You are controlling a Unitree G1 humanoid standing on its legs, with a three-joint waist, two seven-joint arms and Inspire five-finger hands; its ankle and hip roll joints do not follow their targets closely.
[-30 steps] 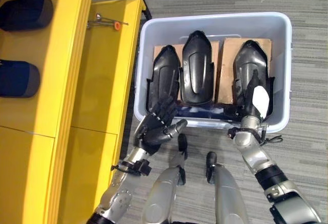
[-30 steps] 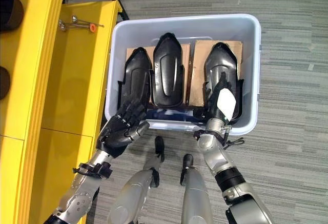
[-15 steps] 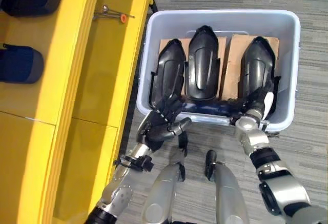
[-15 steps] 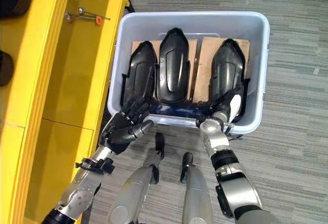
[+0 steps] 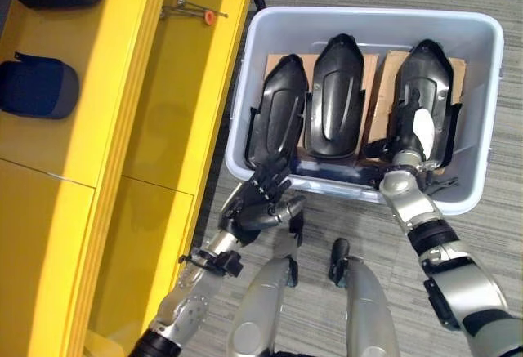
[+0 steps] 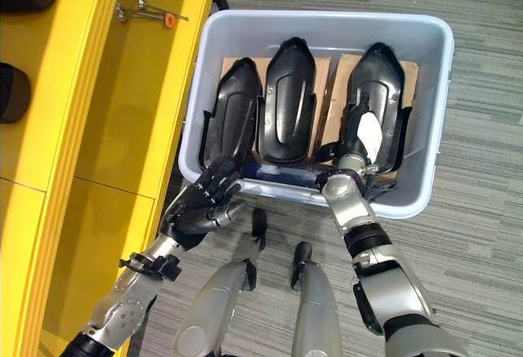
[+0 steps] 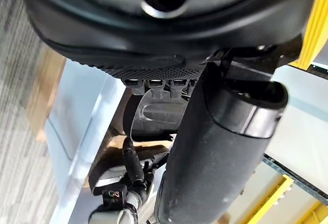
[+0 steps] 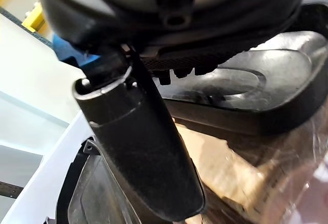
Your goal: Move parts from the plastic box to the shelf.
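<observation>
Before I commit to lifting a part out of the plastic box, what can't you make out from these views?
- Right hand: lies on the right part; the eye views leave its fingers' grip unclear, and in its wrist view its own bulk covers them.
- Box floor: hidden under the three parts and cardboard.
- Dark items on the yellow shelf: cut off by the eye views' left edge.
- Left hand: open at the box's near wall; contact unclear.

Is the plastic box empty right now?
No, the plastic box holds three black parts side by side: left, middle and right.
</observation>
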